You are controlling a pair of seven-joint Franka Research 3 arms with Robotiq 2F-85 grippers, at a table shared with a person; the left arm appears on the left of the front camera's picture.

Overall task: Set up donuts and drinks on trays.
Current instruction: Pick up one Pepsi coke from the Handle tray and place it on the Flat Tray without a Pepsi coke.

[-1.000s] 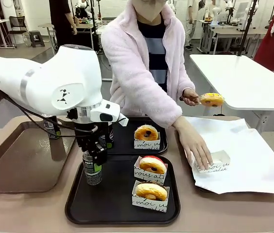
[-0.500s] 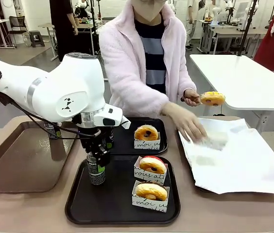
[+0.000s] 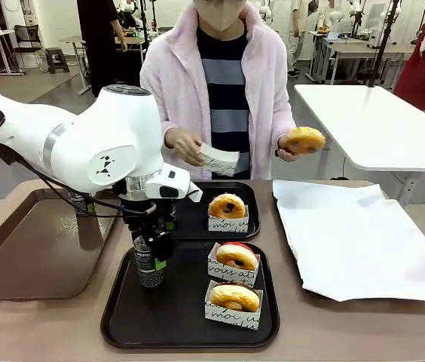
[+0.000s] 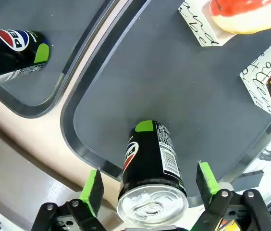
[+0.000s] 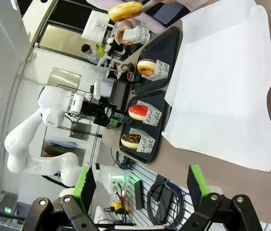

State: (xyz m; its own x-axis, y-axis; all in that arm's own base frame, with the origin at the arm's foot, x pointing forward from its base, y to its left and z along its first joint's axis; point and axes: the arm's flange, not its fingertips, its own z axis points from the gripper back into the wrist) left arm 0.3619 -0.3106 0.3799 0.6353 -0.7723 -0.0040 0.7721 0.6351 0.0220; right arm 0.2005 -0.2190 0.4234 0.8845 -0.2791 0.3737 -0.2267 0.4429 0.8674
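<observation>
Pepsi can stands upright on the near black tray, released between the left gripper's spread pads; sleeves carry black script.

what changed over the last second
The left gripper opened and let go of the can, which now stands free on the near tray. The person lifted a paper sleeve off the white paper up to chest height, and raised the donut on tongs a little. The three sleeved donuts on the trays stayed put.
</observation>
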